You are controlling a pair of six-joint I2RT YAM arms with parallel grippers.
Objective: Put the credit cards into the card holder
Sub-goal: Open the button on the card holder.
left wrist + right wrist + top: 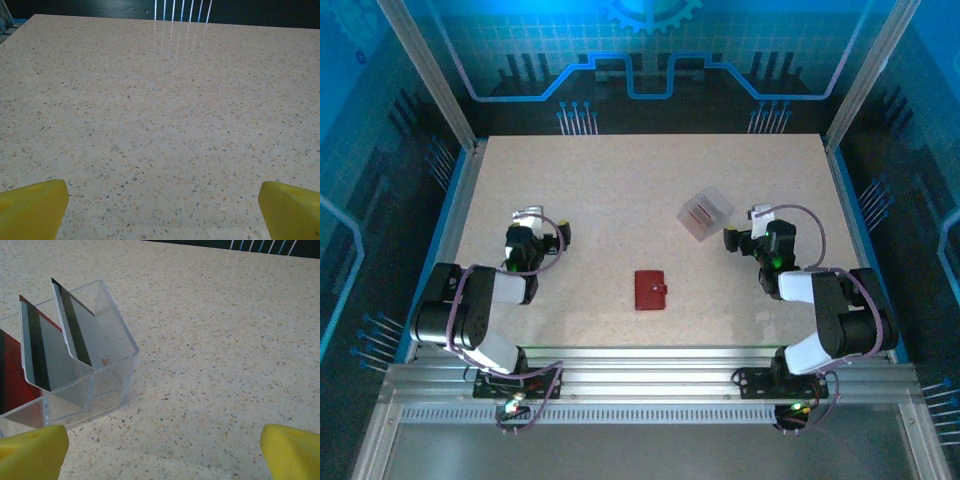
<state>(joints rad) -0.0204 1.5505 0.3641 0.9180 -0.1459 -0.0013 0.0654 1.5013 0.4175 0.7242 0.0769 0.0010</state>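
Red and folded shut, the card holder (651, 289) is lying mid-table from above, the credit cards (700, 215) standing in a clear box (719, 203) just beside the right gripper (748, 224); the left gripper (160, 210) is hanging wide open over bare table (160, 100), and the right gripper, from its own wrist, is gaping just as wide at those cards, so lifting one out is likely coming first.

Upright credit cards (42, 347) in clear box (114, 322); red card holder (650, 289) closed, flat.

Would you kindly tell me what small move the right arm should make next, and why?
Probably shift the open right gripper left, over the clear plastic box: the thin grey dark-striped cards stand in it, off to the left of its jaws, while the small dark-red wallet lies closed elsewhere on the speckled table.
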